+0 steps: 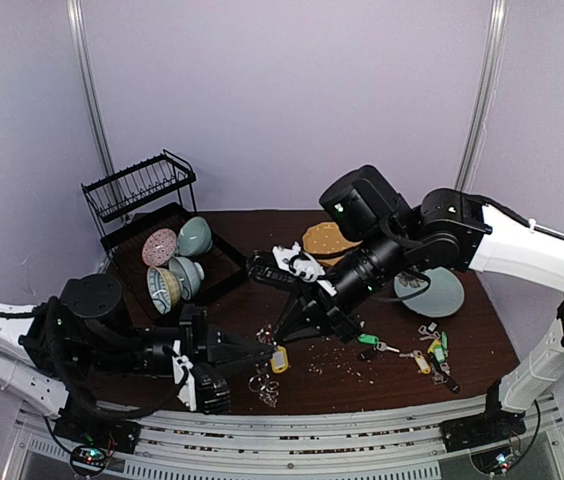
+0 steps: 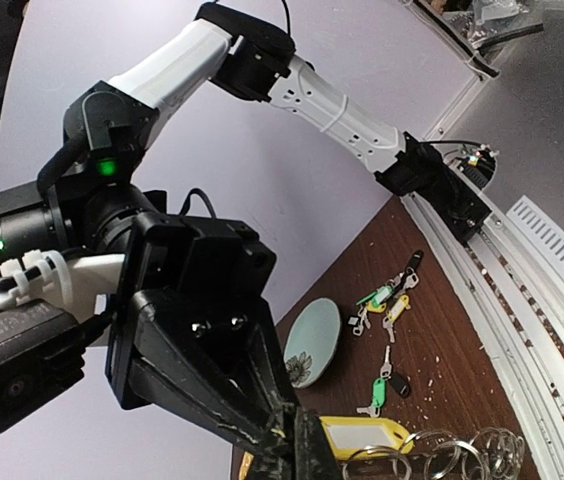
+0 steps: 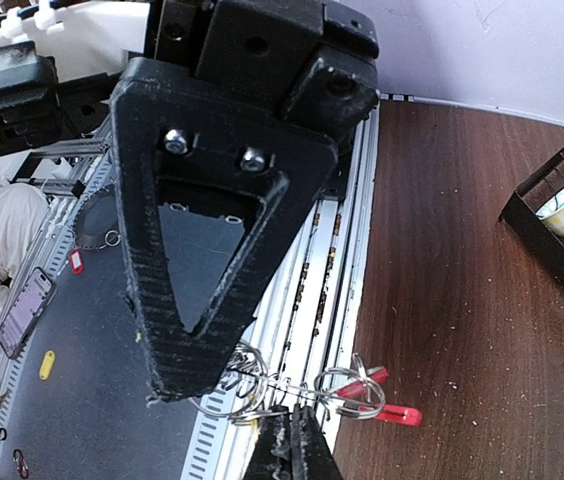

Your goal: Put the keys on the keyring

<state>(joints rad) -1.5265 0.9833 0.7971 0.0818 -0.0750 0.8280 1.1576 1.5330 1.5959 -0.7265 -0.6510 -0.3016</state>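
The keyring [image 3: 354, 392], silver loops with red plastic parts, hangs just above the table's near edge between my two grippers. My right gripper [image 3: 287, 447] is shut on its thin wire. My left gripper [image 2: 302, 455] is shut at the bunch of loops [image 2: 442, 455], with a yellow-tagged key [image 2: 362, 435] right beside its fingertips. From above, the left gripper [image 1: 268, 350] and the right gripper [image 1: 288, 330] meet tip to tip over the yellow tag [image 1: 280, 359] and the loops [image 1: 265, 382]. Loose keys [image 1: 430, 350] lie at the right, and a green-tagged key [image 1: 368, 340] lies nearer.
A black dish rack [image 1: 177, 260] with bowls stands at the back left. A teal plate [image 1: 432, 292] and a yellow dotted plate [image 1: 327, 240] sit behind the right arm. Crumbs dot the wood.
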